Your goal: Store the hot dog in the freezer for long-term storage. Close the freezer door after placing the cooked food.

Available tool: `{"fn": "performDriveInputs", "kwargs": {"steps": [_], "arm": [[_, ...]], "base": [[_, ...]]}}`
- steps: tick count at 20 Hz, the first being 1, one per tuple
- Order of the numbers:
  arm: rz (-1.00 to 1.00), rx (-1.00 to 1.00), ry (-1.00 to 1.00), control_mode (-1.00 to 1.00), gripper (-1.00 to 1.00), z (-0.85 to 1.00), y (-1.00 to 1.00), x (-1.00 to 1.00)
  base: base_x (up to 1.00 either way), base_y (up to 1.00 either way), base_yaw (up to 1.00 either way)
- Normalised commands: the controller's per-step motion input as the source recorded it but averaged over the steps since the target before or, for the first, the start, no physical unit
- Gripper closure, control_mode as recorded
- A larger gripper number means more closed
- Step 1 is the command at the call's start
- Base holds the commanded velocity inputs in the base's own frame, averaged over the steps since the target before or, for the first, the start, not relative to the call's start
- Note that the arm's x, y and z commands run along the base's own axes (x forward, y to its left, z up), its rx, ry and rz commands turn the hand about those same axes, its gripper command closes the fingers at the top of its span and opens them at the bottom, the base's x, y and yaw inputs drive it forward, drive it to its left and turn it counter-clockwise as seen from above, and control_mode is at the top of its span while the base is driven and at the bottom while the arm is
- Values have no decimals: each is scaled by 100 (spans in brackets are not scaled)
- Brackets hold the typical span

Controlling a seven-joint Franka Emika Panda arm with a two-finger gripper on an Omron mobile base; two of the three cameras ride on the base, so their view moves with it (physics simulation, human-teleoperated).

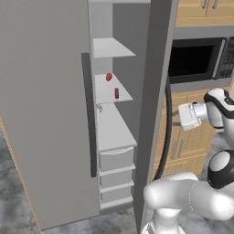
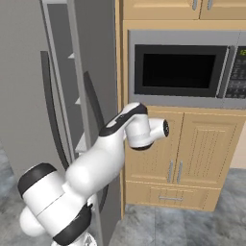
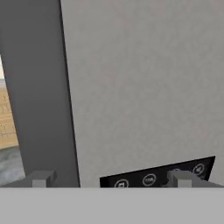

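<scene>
In the left base view the freezer door [image 1: 45, 109] is seen swung wide open to the right, its long dark handle [image 1: 89, 114] standing along the side away from the compartment. The freezer [image 1: 114, 132] is exposed, with pale shelves above and drawers [image 1: 116, 171] below. Two small reddish items [image 1: 112, 85] lie on the second shelf from the top; whether either one is the hot dog is too small to tell. The white arm [image 1: 196, 114] is raised at the right, in front of the wooden cabinets [image 1: 183, 146] and below the black-fronted microwave [image 1: 194, 59], well apart from that shelf and on the other side of the fridge's grey upright edge. In the right base view the arm is seen rising from the lower left, its wrist held before the cabinet doors beneath the microwave, beside the fridge's edge and its dark handle. In the hand view the gripper [image 3: 109, 178] is shown with its two finger tips [image 3: 41, 178] spread wide and nothing between them; a flat grey door surface lies straight ahead, with a small dark panel [image 3: 157, 177] just beyond the tips.
</scene>
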Motion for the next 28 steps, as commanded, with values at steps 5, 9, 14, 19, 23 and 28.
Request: {"fn": "performDriveInputs", "kwargs": {"steps": [5,9,14,19,23,28], "arm": [[5,0,1,-100,-100,0,25,0],[1,1,5,-100,-100,0,32,0],[0,3,8,-100,-100,-1,35,0],[0,2,7,-100,-100,-2,36,0],[0,2,4,-100,-100,0,47,0],[0,1,2,-100,-100,-1,49,4]], "base": [[0,0,0],[0,0,0],[0,0,0],[0,0,0],[0,0,0],[0,0,0]]}}
